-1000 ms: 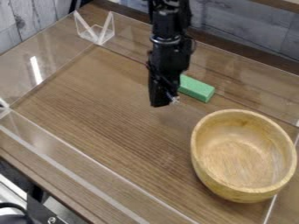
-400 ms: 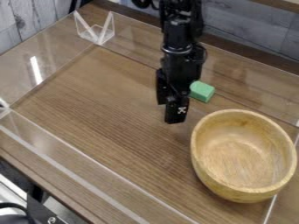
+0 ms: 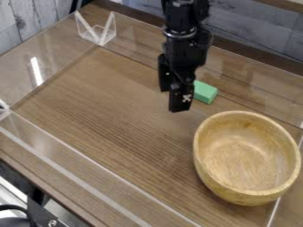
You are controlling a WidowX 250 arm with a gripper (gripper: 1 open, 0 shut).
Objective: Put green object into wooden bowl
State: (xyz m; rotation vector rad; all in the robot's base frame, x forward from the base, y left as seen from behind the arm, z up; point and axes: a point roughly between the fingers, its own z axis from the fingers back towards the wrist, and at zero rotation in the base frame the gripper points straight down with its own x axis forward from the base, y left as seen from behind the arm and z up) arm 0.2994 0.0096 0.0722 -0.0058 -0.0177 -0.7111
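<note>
Right, you've got the desk (image 3: pixel 101 111) across most of the view, brown wood with thin pale lines running along its left and right sides. Next in size, the wooden bowl (image 3: pixel 245 157) sits at the right, light tan, round, thick rim, upright; you can see bare wood inside it. Your arm (image 3: pixel 172 35) is black and reaches down from the top edge, left of the green object. At its lower end the gripper (image 3: pixel 169 108) is open, fingers spread wide, nothing held between them. It hangs left of the bowl, apart from its rim. You've also got a white wire-like stand (image 3: pixel 98 30) near the far left edge of the desk, and dark cables (image 3: pixel 17 215) in the bottom left corner. Smallest is the green object (image 3: pixel 205 92): on the desk, just right of the gripper, beyond the bowl's far rim, outside the bowl.
</note>
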